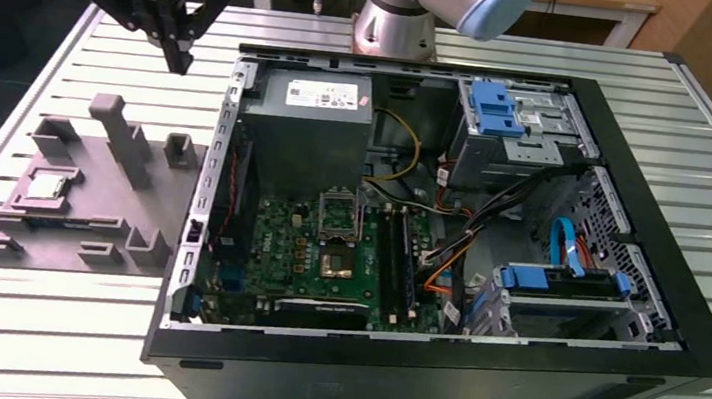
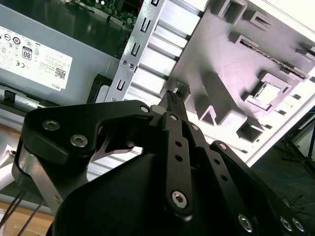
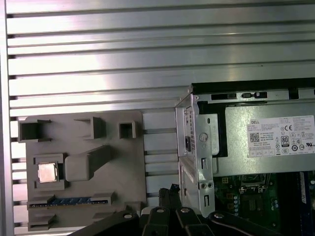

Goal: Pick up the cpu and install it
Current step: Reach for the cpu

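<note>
The cpu (image 1: pixel 46 186) is a small pale square chip lying flat in a recess of the grey fixture block (image 1: pixel 84 224) on the table, at the exterior view's left of the open computer case (image 1: pixel 444 376). The chip also shows in both wrist views (image 2: pixel 266 93) (image 3: pixel 47 172). My gripper (image 1: pixel 182 64) hangs high over the table beyond the fixture's far end, beside the case's far left corner. Its fingers meet at the tips (image 2: pixel 172 97) (image 3: pixel 169 191), shut with nothing between them. The socket (image 1: pixel 336 258) sits on the green motherboard inside the case.
A grey power supply box (image 1: pixel 312 119) with a white label fills the case's far left part, near the gripper. Upright posts (image 1: pixel 121 138) rise from the fixture. Cables, blue drive brackets (image 1: pixel 494 110) and memory slots crowd the case at the exterior view's right of the socket.
</note>
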